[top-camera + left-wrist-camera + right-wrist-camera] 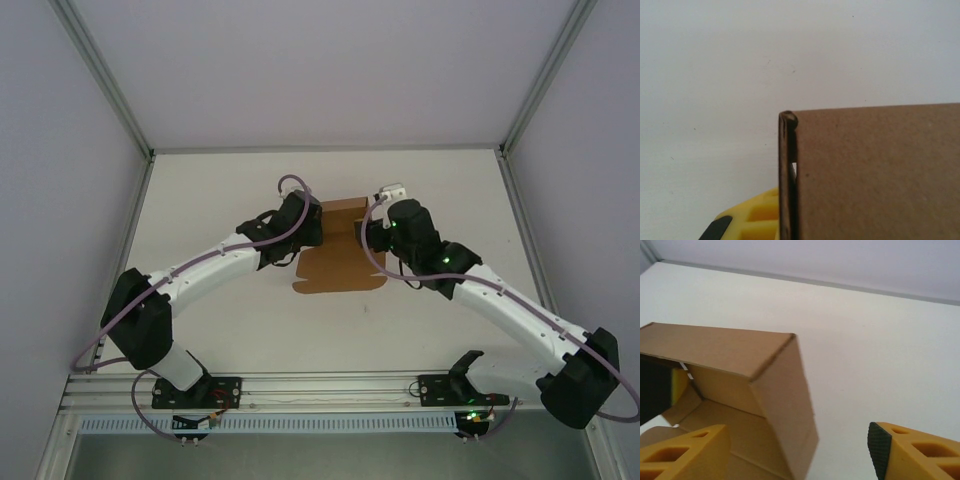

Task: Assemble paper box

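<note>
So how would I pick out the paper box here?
Look at the white table, at the spot where the left arm and right arm nearly meet. The paper box lies between them: plain brown cardboard, partly folded, with walls standing. It is the only brown thing there.

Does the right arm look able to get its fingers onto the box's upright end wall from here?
Probably yes. The right fingers stand open, with a wall of the box just ahead between them and bare table around. The left fingers pinch the far side, clear of it.
</note>
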Robot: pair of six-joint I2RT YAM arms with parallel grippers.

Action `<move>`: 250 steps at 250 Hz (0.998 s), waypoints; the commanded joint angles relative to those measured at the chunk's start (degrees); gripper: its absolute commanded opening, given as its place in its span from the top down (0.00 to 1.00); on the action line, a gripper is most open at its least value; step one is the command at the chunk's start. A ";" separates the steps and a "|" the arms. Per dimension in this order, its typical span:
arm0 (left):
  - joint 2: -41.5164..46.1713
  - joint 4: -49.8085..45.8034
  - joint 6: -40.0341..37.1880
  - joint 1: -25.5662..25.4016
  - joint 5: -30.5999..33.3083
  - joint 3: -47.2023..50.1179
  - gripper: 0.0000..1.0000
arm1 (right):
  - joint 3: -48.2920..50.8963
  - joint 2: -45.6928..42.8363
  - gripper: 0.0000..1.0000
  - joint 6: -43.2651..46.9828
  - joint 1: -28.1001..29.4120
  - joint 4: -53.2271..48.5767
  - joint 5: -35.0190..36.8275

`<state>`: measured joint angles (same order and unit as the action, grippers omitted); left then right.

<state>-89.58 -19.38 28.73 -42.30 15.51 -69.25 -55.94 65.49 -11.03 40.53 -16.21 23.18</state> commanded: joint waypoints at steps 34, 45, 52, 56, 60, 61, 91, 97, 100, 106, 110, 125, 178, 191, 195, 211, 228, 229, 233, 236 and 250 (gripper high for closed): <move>-0.37 0.32 -0.46 -0.41 -0.57 -1.92 1.00 | -1.59 2.25 0.36 -0.36 0.26 -3.26 2.15; -0.63 0.25 -0.49 -0.47 -0.82 -2.19 1.00 | -2.04 3.59 0.37 -0.81 0.29 -2.58 1.96; -0.70 0.21 -0.43 -0.43 -0.92 -2.33 1.00 | -2.30 4.41 0.38 -1.20 0.30 -1.75 1.95; -0.84 0.29 -0.41 -0.48 -1.06 -2.42 1.00 | -2.47 4.88 0.39 -1.30 0.25 -1.26 1.96; -0.90 0.22 -0.38 -0.42 -0.99 -2.41 1.00 | -2.63 5.41 0.40 -1.42 0.28 -0.69 1.92; -0.92 0.26 -0.40 -0.42 -1.04 -2.44 1.00 | -2.70 5.55 0.41 -1.48 0.26 -0.55 1.90; -1.57 -0.29 0.07 -0.41 -0.95 -3.06 1.00 | -5.55 9.15 0.52 -2.90 0.27 -0.48 3.58; -1.56 -0.35 0.16 -0.43 -0.85 -3.06 1.00 | -6.06 9.83 0.54 -3.22 0.26 -1.08 4.41; -1.56 -0.33 0.12 -0.47 -0.88 -3.08 1.00 | -6.29 10.12 0.56 -3.38 0.26 -1.33 4.83; -1.56 -0.32 0.26 -0.48 -0.76 -3.09 1.00 | -6.59 10.56 0.60 -3.72 0.28 -1.73 5.54; -1.58 -0.33 0.23 -0.42 -0.64 -3.08 1.00 | -6.72 10.86 0.62 -4.01 0.26 -1.87 6.13; -1.56 -0.44 0.35 -0.43 -0.12 -3.07 1.00 | -6.82 11.53 0.78 -4.67 0.30 -2.18 7.11; -2.18 -0.60 0.08 -0.44 -0.14 -4.03 0.95 | -6.62 11.97 1.00 -6.03 0.31 -1.82 7.62; -2.20 -0.76 -0.04 -0.44 -0.45 -4.29 0.89 | -6.81 12.13 1.00 -6.12 0.25 -1.93 7.62; -2.13 -0.70 -0.13 -0.46 -0.61 -4.20 0.89 | -6.81 12.20 1.00 -6.11 0.30 -1.92 7.59; -1.83 -0.27 -0.50 -0.39 -1.59 -4.14 0.84 | -6.72 12.39 1.00 -6.11 0.26 -1.99 8.04; -1.16 0.36 -1.07 -0.38 -3.15 -3.93 0.75 | -6.72 12.66 1.00 -6.25 0.32 -2.21 8.46; -1.10 0.42 -1.06 -0.40 -3.27 -3.90 0.75 | -6.72 12.65 1.00 -6.27 0.33 -2.23 8.46; -0.92 0.56 -1.17 -0.41 -3.56 -3.70 0.71 | -6.72 12.71 1.00 -6.35 0.26 -2.25 8.54; -0.76 0.69 -1.20 -0.48 -3.84 -3.65 0.69 | -6.72 12.73 1.00 -6.37 0.25 -2.29 8.55; -0.04 1.18 -1.74 -0.48 -5.26 -3.31 0.66 | -6.53 12.73 1.00 -6.61 0.29 -2.34 8.55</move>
<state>-91.50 -19.33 28.47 -42.57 13.45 -71.72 -61.19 77.84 -15.97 40.51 -18.55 31.05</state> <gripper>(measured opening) 0.306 0.057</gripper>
